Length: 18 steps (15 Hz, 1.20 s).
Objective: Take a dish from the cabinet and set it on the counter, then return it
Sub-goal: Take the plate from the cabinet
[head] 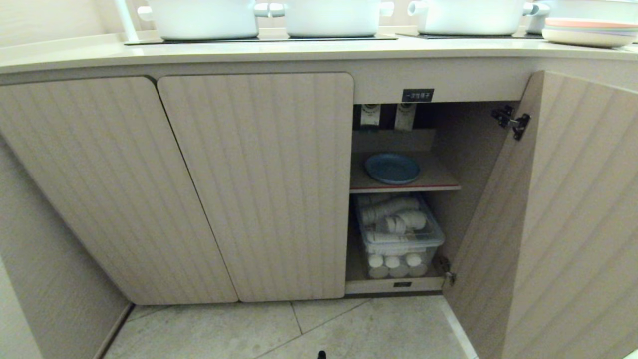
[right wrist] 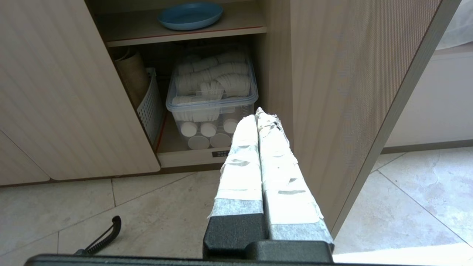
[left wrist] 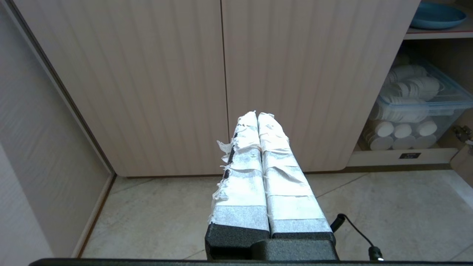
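Note:
The light-blue dish [head: 392,168] lies flat on the inner shelf [head: 438,179] of the beige cabinet [head: 259,184], whose right door [head: 563,219] stands wide open. The dish [right wrist: 190,16] shows in the right wrist view, and the dish [left wrist: 437,15] at the left wrist view's edge. The cream counter [head: 309,50] runs above. My right gripper [right wrist: 258,113] is shut and empty, low over the floor, short of the open compartment. My left gripper [left wrist: 257,115] is shut and empty, facing the closed doors. Neither arm shows in the head view.
A clear lidded bin of white cups [head: 398,234] fills the space under the shelf, a white perforated basket [right wrist: 150,105] beside it. White pots [head: 331,17] sit on black cooktop panels; stacked plates, a pink one uppermost [head: 590,30], stand at the counter's right. Tiled floor [head: 279,329] lies below.

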Motion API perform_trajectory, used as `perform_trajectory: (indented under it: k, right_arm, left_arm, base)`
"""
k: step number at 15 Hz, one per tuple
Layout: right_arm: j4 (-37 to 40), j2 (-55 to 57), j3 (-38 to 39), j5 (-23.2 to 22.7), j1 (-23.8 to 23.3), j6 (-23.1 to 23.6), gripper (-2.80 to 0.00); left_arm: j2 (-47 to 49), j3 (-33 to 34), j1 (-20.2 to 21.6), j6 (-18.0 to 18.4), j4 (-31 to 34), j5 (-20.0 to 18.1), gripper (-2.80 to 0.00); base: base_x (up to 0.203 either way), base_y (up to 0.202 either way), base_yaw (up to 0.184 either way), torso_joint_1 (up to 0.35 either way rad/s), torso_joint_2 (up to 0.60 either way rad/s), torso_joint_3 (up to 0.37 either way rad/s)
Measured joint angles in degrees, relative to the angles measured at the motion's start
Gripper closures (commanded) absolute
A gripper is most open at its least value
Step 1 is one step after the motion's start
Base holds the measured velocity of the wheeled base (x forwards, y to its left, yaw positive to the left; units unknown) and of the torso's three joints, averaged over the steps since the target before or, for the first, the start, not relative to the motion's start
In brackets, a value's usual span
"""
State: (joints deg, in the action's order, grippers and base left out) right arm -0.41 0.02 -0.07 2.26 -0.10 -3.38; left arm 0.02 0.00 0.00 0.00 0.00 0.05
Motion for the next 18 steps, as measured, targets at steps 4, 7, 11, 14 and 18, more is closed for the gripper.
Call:
perform_trajectory:
  k: [4,7,11,14,18]
  right_arm:
    - [0.0,0.0,0.0,0.0,0.0,0.0,0.00]
    - [0.0,0.0,0.0,0.0,0.0,0.0,0.00]
    - [0.0,0.0,0.0,0.0,0.0,0.0,0.00]
    - [0.0,0.0,0.0,0.0,0.0,0.0,0.00]
    - [0.0,0.0,0.0,0.0,0.0,0.0,0.00]
  left_arm:
    - [0.0,0.0,0.0,0.0,0.0,0.0,0.00]
    - [0.0,0.0,0.0,0.0,0.0,0.0,0.00]
    - [0.0,0.0,0.0,0.0,0.0,0.0,0.00]
    - [0.0,0.0,0.0,0.0,0.0,0.0,0.00]
    - [0.0,0.0,0.0,0.0,0.0,-0.1,0.00]
  base:
    - [0.000,0.000,0.000,0.000,0.00,0.000]
    - [0.000,0.000,0.000,0.000,0.00,0.000]
    - [0.000,0.000,0.000,0.000,0.00,0.000]
    - [0.000,0.000,0.000,0.000,0.00,0.000]
    - [0.000,0.000,0.000,0.000,0.00,0.000]
